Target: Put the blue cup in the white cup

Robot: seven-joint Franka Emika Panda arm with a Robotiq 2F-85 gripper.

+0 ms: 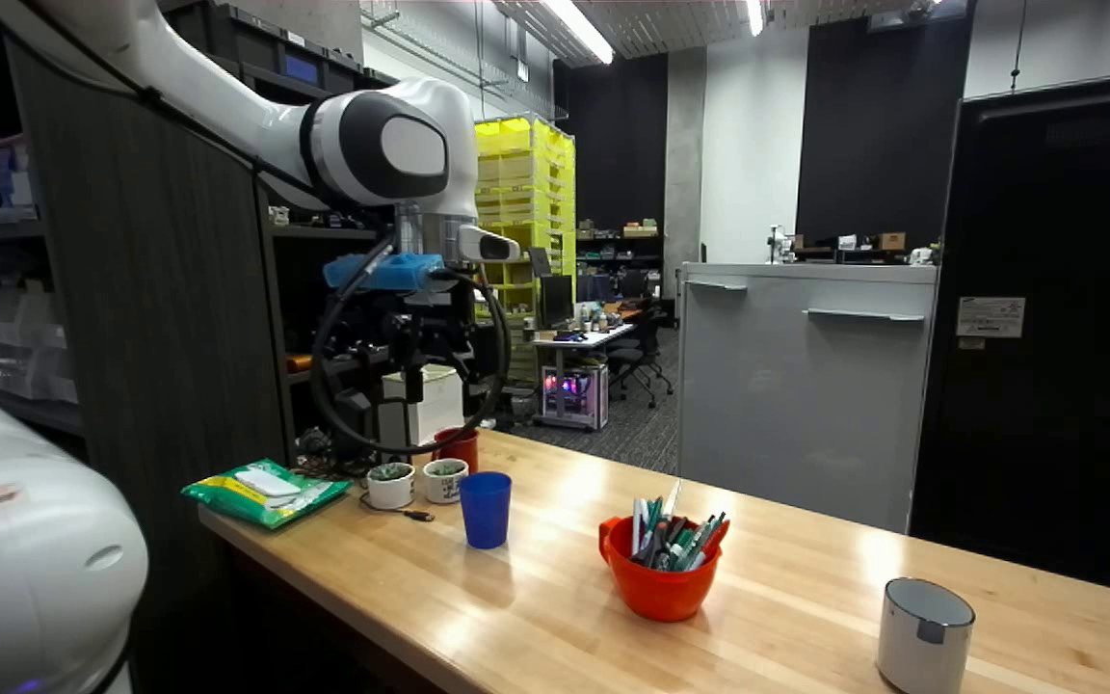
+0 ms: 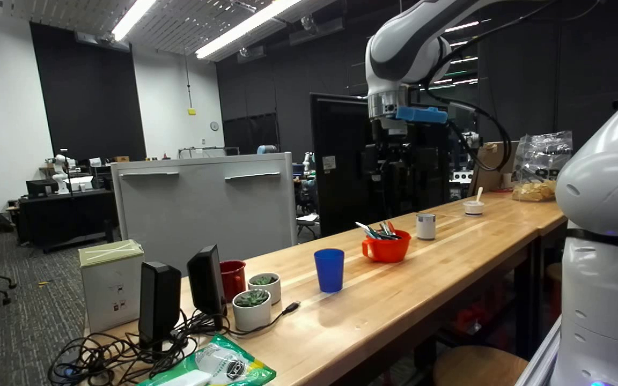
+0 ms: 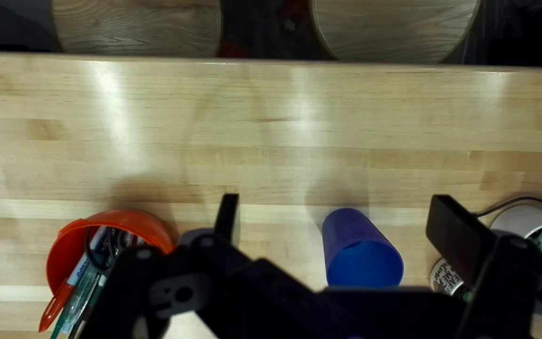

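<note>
The blue cup (image 1: 486,511) stands upright on the wooden table and shows in both exterior views (image 2: 329,271). In the wrist view the blue cup (image 3: 351,235) lies below and between the two fingers, its lower rim edge partly hidden by the gripper. The white cup (image 1: 926,641) stands upright beyond the orange cup and also shows in an exterior view (image 2: 425,227); it is out of the wrist view. My gripper (image 3: 334,206) is open and empty, its fingers wide apart. In an exterior view the gripper (image 1: 439,376) hangs well above the tabletop.
An orange cup full of pens (image 1: 663,583) stands between the blue and white cups. Small potted succulents (image 2: 252,310), a red mug (image 2: 232,279), black speakers (image 2: 207,279) with cables and a green bag (image 1: 266,492) are at one end. A small white bowl (image 2: 473,208) stands farther along.
</note>
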